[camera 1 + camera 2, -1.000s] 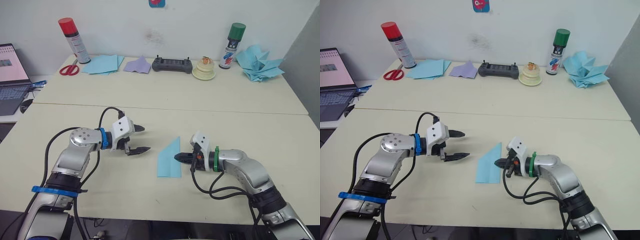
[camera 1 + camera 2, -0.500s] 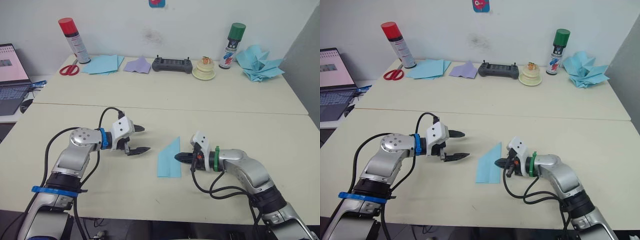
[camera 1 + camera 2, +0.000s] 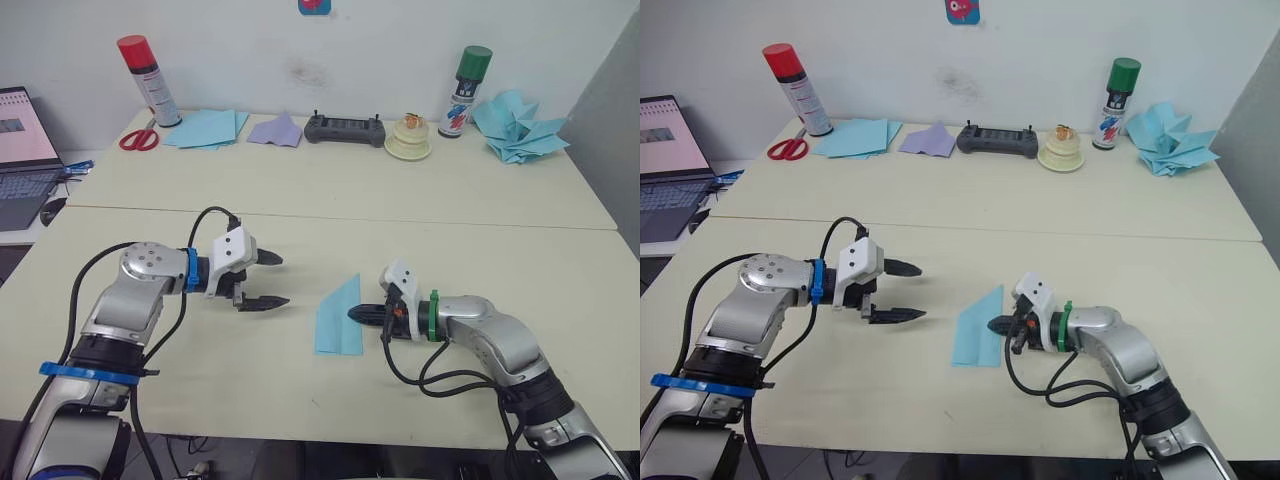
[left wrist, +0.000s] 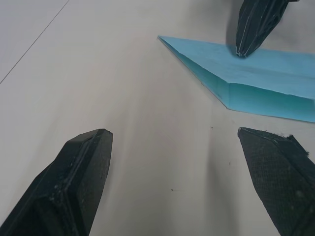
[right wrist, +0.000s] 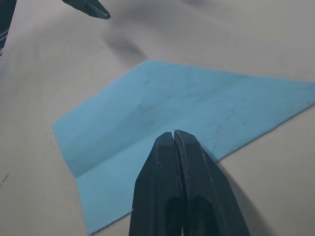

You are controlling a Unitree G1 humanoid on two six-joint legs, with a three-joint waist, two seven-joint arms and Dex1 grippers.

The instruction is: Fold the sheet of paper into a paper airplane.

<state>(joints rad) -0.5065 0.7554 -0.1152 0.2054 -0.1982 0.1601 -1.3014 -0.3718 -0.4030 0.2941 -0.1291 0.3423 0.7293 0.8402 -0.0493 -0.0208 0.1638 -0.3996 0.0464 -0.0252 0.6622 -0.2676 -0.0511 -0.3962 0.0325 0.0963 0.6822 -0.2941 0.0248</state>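
The sheet of paper (image 3: 337,318) is light blue and folded into a narrow, flat shape with a point at its far end. It lies on the near table between my arms. My right gripper (image 3: 353,314) is shut, and its tip rests on the sheet's right edge (image 5: 162,113). My left gripper (image 3: 283,280) is open and empty, hovering over bare table about half a finger-length left of the sheet. The left wrist view has the sheet (image 4: 256,78) ahead of its fingers (image 4: 83,172), with the right gripper's tip on it. The paper airplane is the folded sheet between my arms.
Along the far table stand a red spray can (image 3: 147,80), scissors (image 3: 138,138), a pile of blue sheets (image 3: 205,128), a purple paper piece (image 3: 275,130), a black controller (image 3: 344,129), a cream roll (image 3: 408,140), a green can (image 3: 460,92) and a blue paper heap (image 3: 515,126). A laptop (image 3: 22,150) sits far left.
My left gripper has drawn back a little to the left, away from the sheet, still open. The right gripper and the sheet have not moved.
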